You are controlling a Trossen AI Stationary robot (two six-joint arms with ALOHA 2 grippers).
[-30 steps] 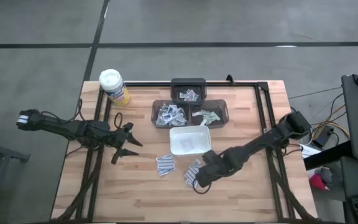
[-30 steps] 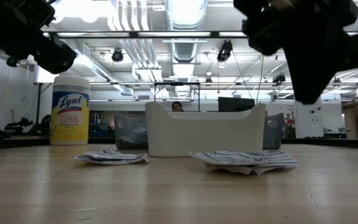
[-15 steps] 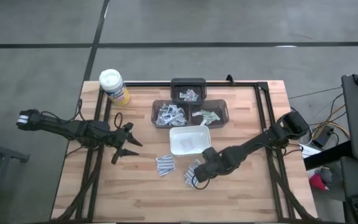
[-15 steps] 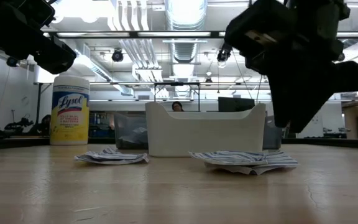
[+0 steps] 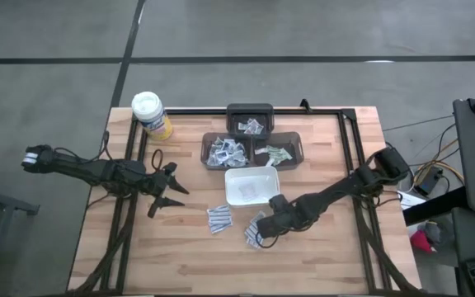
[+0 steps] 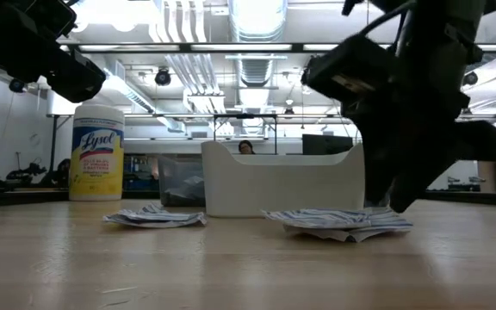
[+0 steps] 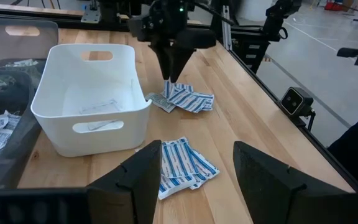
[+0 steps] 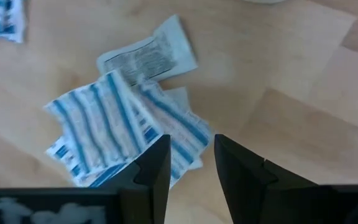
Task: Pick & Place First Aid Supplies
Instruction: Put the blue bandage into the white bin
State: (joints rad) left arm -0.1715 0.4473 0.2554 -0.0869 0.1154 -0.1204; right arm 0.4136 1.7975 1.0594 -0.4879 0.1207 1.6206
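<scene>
Two small heaps of first aid supplies, flat white packets with blue stripes, lie on the wooden table in front of a white tray (image 5: pixel 251 186). My right gripper (image 8: pixel 191 146) points steeply down, open, just over the right heap (image 8: pixel 120 134), near that heap's edge (image 7: pixel 166 99). Whether its fingertips touch the packets does not show. The left heap (image 5: pixel 218 218) lies apart, closer to my left gripper (image 7: pixel 197 180). That gripper hangs open and empty above the table's left part (image 5: pixel 168 200).
Three dark bins (image 5: pixel 250 120) (image 5: pixel 224 151) (image 5: pixel 277 152) holding sorted packets stand behind the white tray. A yellow canister with a white lid (image 5: pixel 151 114) stands at the far left corner. Black frame rails (image 5: pixel 357 165) run along the table's sides.
My right gripper has come down toward the right heap of packets and now points a little less steeply downward. The packets lie where they were, and the left arm has kept still.
</scene>
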